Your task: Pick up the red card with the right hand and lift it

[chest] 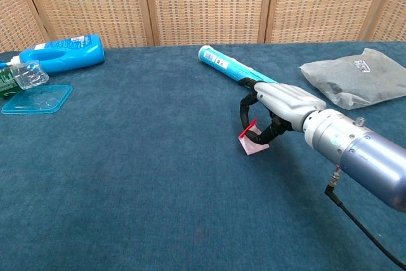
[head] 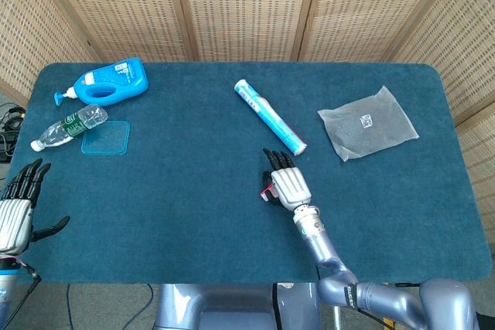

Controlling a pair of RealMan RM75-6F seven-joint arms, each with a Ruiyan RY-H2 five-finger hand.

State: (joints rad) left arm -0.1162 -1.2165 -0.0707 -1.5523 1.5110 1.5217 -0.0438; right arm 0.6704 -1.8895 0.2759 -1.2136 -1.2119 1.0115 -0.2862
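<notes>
Item: red card (chest: 252,136), small and thin. We find it near the middle of the tabletop (head: 193,191), toward the front edge, pinched in the right hand (chest: 269,115). In the chest view it is tilted, its upper edge between the dark fingers (chest: 244,107) and its pale face turned toward the camera. Whether a corner touches the cloth we cannot tell. In the head view only a red sliver (head: 268,189) shows at the hand's left side.

Handling, as we judge it: very light, fairly stiff yet bendable, smooth-faced and apt to slip or twist in a narrow pinch. Best held across an edge, pads on opposite faces, well in from the corner.

Orientation: its long axis appears to slope from the fingers down toward the front of the tabletop. The exact direction is not readable.

Right hand: closed on the card, palm down.

Left hand (head: 17,208): at the front left corner, off the tabletop, fingers spread, holding nothing.

Nearby: blue-and-white tube (head: 270,117) just beyond the right hand. Well apart: clear plastic bag (head: 367,123) to the right; blue detergent bottle (head: 108,83), water bottle (head: 68,127) and blue transparent square lid (head: 106,137) at the far left.
</notes>
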